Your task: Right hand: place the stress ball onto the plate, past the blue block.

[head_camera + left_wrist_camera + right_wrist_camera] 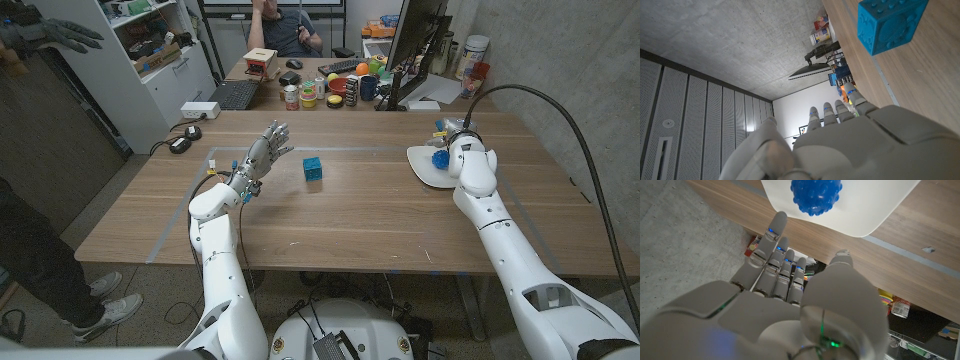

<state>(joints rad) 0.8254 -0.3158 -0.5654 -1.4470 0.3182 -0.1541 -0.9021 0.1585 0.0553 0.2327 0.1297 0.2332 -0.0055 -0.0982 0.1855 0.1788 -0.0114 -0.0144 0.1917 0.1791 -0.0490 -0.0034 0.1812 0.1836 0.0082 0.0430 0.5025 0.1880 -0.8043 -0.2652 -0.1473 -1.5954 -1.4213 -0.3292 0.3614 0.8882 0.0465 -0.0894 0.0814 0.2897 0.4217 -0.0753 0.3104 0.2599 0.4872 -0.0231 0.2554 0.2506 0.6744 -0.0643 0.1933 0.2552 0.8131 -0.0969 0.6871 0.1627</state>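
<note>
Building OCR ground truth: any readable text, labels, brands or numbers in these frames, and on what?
None can be read.
Blue block: raised marks on its faces, not legible as characters.
Cans and jars on the far desk: labels too small and blurred.
Plate and stress ball: no text.

Office/lab space. Concrete wall [560, 50] and ceiling, slatted panels. Beyond the left robot hand [265, 150], a second desk [330, 85] holds a keyboard [235, 95], cups, cans and a big monitor [415, 45], with a seated person [285, 25] behind it. White shelving unit [150, 50] packed with gear stands off to that hand's outer side.
</note>
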